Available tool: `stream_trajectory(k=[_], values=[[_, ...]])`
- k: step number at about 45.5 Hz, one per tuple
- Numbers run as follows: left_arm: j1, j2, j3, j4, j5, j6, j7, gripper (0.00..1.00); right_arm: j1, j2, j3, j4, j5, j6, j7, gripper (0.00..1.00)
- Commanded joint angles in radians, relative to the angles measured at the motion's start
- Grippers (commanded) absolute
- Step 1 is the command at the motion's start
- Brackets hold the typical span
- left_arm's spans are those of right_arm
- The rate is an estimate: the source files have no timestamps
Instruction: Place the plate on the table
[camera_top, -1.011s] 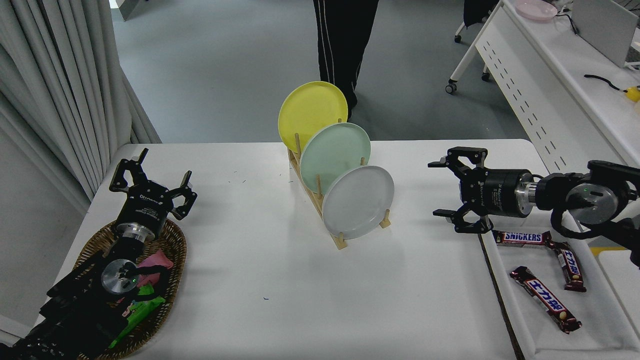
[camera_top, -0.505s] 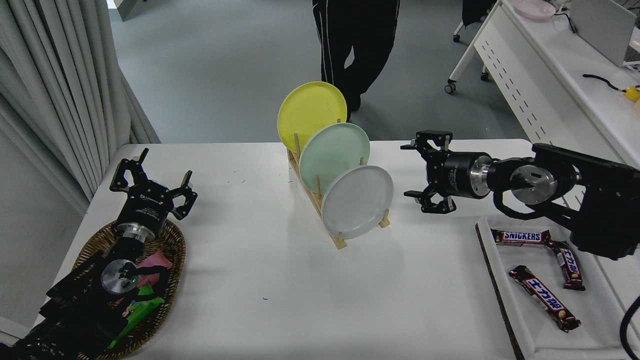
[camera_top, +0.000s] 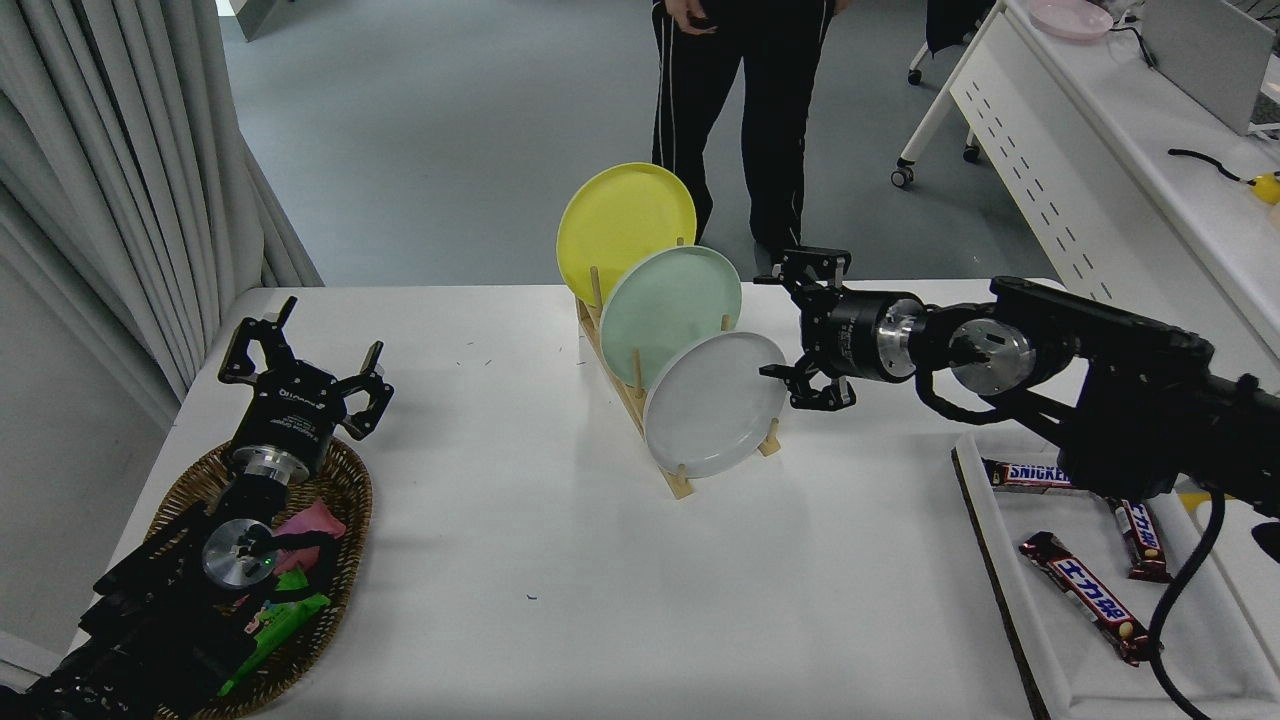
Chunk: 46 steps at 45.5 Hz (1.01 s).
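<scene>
The light grey plate (camera_top: 714, 405) stands on edge in the front slot of a wooden rack (camera_top: 640, 405) on the white table (camera_top: 560, 580). A mint green plate (camera_top: 668, 312) and a yellow plate (camera_top: 622, 228) stand behind it. My right gripper (camera_top: 790, 325) is open and empty, level with the grey plate's upper right rim and just right of it, not touching. My left gripper (camera_top: 305, 360) is open and parked at the lower left over a basket.
A wicker basket (camera_top: 300, 560) with snack packets sits at the lower left. A white tray (camera_top: 1100, 590) with chocolate bars lies at the lower right. A person's legs (camera_top: 745, 110) stand beyond the far edge. A white desk (camera_top: 1120, 160) is at the upper right.
My right arm has moved left and slightly away from me, bringing the open gripper close to the grey plate's right rim. The person has shifted to the right. The left arm has not moved.
</scene>
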Motion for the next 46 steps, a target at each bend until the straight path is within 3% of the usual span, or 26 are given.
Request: stream_trajectory(k=[1, 21, 29, 33, 46], values=[[0.000, 0.000, 0.000, 0.000, 0.000, -0.001, 0.000, 1.00, 0.003, 0.066, 0.006, -0.078, 0.019, -0.004, -0.010, 0.98], [0.000, 0.000, 0.000, 0.000, 0.000, -0.001, 0.000, 1.00, 0.000, 0.124, 0.006, -0.122, 0.064, -0.005, -0.054, 0.83], [0.000, 0.000, 0.000, 0.000, 0.000, -0.001, 0.000, 1.00, 0.001, 0.144, 0.035, -0.151, 0.062, -0.002, -0.054, 0.68], [0.000, 0.000, 0.000, 0.000, 0.000, -0.001, 0.000, 1.00, 0.001, 0.146, 0.041, -0.151, 0.064, -0.002, -0.054, 0.52], [0.000, 0.000, 0.000, 0.000, 0.000, 0.001, 0.000, 1.00, 0.001, 0.144, 0.043, -0.151, 0.065, -0.004, -0.054, 0.46]])
